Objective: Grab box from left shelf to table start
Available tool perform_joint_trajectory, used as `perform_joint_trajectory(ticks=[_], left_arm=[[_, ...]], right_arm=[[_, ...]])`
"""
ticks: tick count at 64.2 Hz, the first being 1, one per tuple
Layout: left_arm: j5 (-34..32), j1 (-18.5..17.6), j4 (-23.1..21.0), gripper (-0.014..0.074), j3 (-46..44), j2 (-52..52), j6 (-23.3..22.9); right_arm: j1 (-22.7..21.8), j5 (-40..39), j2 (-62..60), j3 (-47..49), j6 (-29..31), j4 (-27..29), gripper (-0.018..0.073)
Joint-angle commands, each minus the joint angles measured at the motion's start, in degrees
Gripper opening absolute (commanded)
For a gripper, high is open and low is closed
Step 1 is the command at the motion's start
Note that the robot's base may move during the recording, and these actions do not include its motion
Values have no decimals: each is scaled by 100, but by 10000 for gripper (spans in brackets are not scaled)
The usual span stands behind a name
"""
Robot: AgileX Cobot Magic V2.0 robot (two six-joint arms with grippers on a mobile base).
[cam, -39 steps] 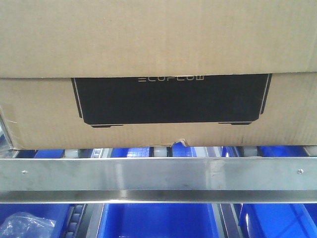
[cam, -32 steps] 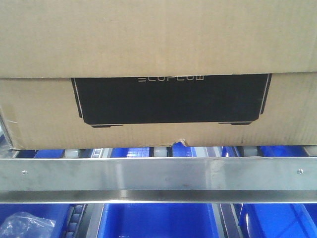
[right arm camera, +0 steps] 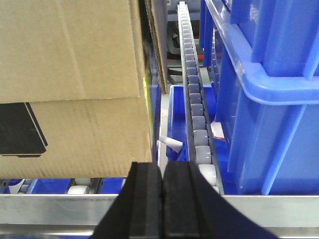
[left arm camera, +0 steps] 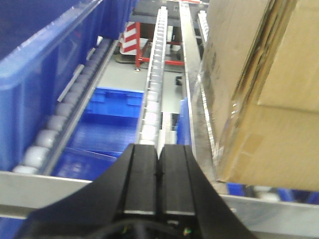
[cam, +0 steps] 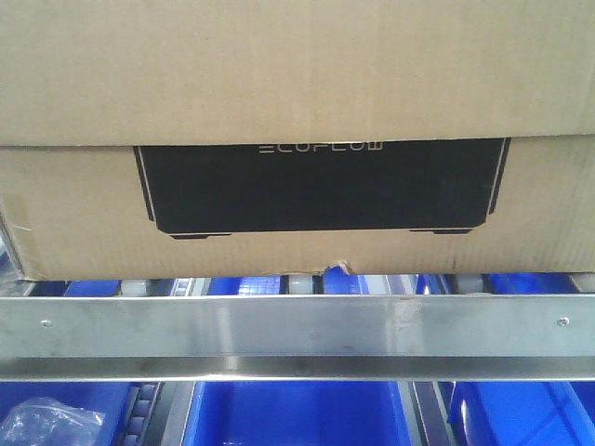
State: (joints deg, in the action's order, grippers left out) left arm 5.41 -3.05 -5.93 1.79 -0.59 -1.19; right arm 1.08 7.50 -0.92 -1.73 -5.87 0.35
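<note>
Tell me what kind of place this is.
Probably a warehouse or factory storage area: a steel-railed shelf with roller tracks, blue plastic bins below, and a large cardboard carton on it.

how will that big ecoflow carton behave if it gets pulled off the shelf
The box sits on rollers, so it will probably slide forward easily, though the steel front rail may catch its bottom edge. It is wide and corrugated, so likely stiff but awkward, needing both arms. The torn notch suggests the cardboard can tear if dragged.
</note>
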Motion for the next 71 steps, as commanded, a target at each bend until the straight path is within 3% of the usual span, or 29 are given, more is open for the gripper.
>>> perform_joint_trajectory(ticks=[1,15,40,63,71], left_arm=[[-476,-36,-139,-101,-228,-63,-49],[426,-36,-126,-100,-1018,77,-49],[742,-36,-150,-101,-1983,1005,-49],[2098,-36,-165,-101,-3640,2465,-49],[2920,-36,-165,-102,-4576,3098,-49]], right_arm=[[-30,-493,-46,102,-1,-72,56],[-30,-493,-46,102,-1,-72,56],[-30,-493,-46,102,-1,-72,56],[-30,-493,-46,102,-1,-72,56],[-30,-493,-46,102,-1,-72,56]])
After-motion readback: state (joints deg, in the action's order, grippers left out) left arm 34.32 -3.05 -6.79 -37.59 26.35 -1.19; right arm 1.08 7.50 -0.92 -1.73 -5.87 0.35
